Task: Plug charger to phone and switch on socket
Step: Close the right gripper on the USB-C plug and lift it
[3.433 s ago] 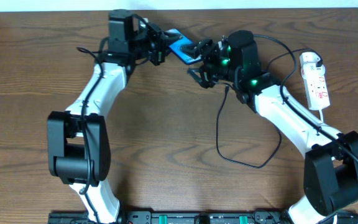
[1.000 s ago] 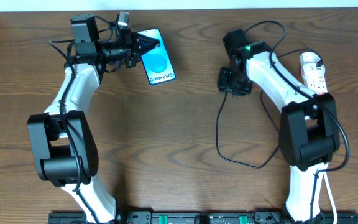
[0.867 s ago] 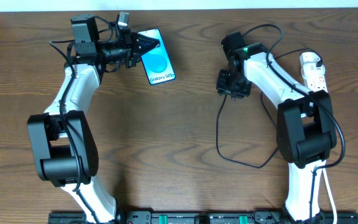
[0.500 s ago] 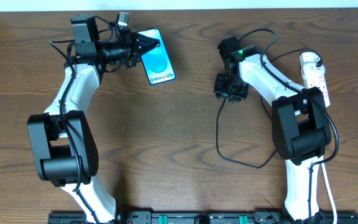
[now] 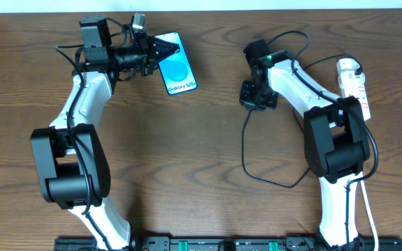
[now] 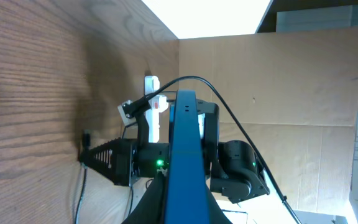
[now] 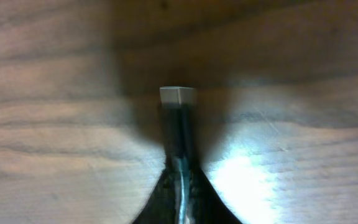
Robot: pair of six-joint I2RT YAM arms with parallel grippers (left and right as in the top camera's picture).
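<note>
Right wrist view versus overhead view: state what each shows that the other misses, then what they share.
Only the right wrist view shows the metal tip of the charger close up, pinched in the right gripper. Only the overhead view shows the phone, the socket, the left gripper at the phone, and the charger's long loop. Both show the charger, the right gripper and the wooden table.

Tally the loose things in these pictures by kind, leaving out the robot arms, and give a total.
phone: 1
charger: 1
socket: 1
Total: 3
</note>
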